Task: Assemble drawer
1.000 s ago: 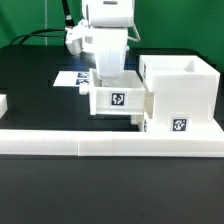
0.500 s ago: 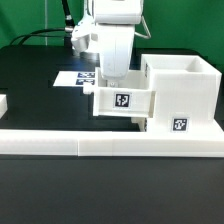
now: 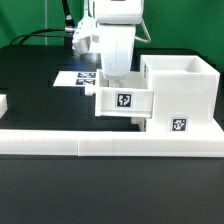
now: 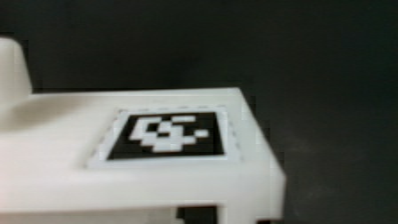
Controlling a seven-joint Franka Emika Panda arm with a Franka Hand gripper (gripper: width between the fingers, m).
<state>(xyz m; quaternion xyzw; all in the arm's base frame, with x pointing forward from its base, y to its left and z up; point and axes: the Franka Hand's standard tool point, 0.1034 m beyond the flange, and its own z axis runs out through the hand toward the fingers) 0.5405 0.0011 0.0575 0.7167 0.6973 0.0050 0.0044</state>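
Note:
A small white tray box (image 3: pixel 122 102) with a black-and-white tag on its face hangs just above the table. Its right side is against the open side of the tall white housing (image 3: pixel 182 90), which also carries a tag. My gripper (image 3: pixel 110 84) reaches down from above and is shut behind the tray box's near wall. In the wrist view the tray box (image 4: pixel 89 185) fills the lower left of the frame, with its tag (image 4: pixel 164 135) seen close up and a dark fingertip (image 4: pixel 214 213) at its edge. The second tray box is not in view.
A long low white rail (image 3: pixel 100 144) runs across the front of the black table. The marker board (image 3: pixel 72 78) lies left of the gripper in the exterior view. A white part (image 3: pixel 3 103) shows at the exterior view's left edge.
My gripper has carried the tray box toward the exterior view's right, closer to the housing. Most of that shift came in the first half second.

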